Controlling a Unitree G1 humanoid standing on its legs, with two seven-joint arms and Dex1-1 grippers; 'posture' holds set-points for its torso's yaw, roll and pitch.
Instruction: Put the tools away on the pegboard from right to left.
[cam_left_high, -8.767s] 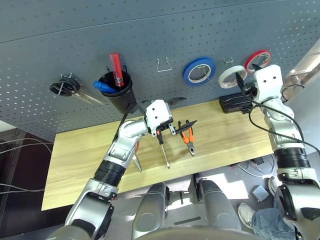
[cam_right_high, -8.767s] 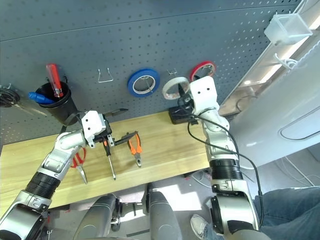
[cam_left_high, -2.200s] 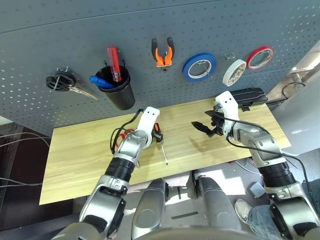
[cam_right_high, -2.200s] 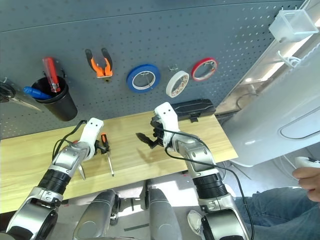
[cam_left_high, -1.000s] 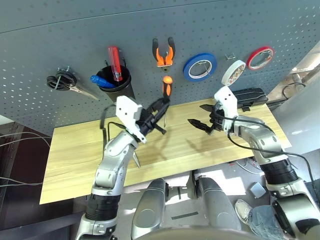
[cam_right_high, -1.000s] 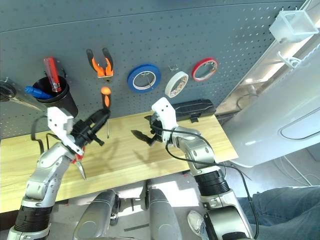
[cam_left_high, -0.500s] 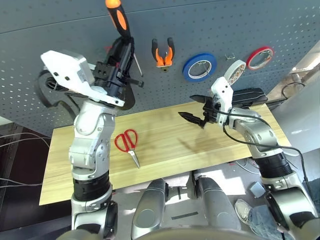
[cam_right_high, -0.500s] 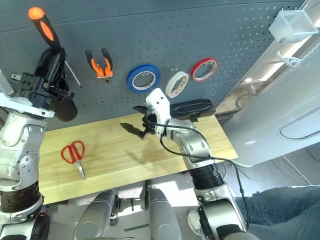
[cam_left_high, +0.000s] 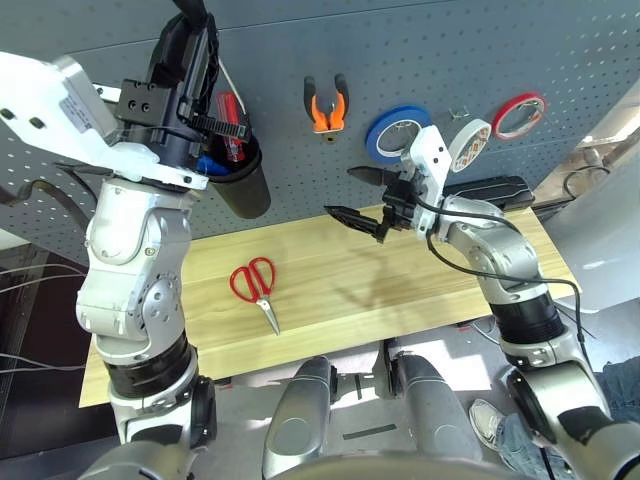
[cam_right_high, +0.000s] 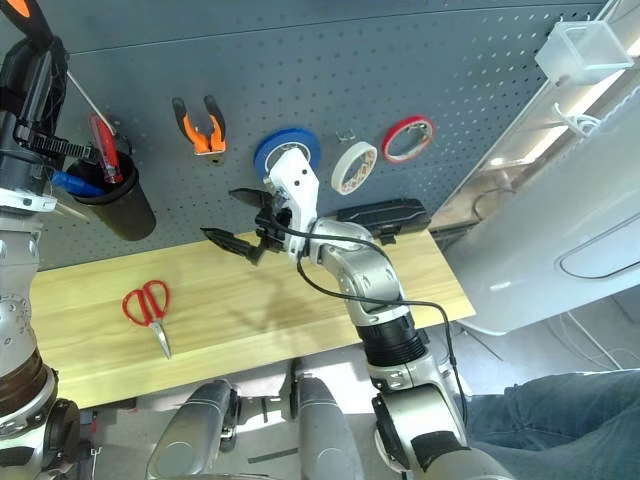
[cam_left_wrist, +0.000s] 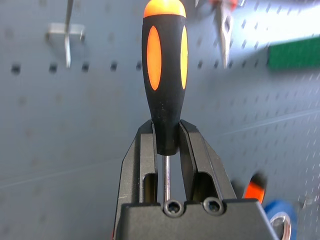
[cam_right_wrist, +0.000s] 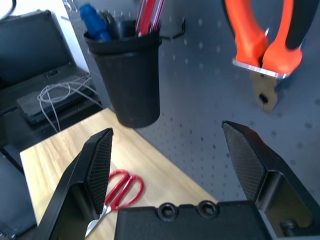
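Observation:
My left gripper is raised high in front of the pegboard, shut on the slim orange-and-black screwdriver, gripping the base of the handle. The screwdriver's handle points up and its shaft slants down toward the black cup. Orange-handled pliers hang on a hook. The whitish tape roll hangs further right. Red-handled scissors lie flat on the wooden table. My right gripper hovers open and empty above the table's middle, below the pliers.
A red-handled and a blue-handled tool stand in the black cup. A blue tape roll and a red tape roll hang on the board. A black case lies at the table's back right.
My left arm has lifted the screwdriver higher and closer to the board above the cup. My right gripper, still open, has drifted left and slightly up.

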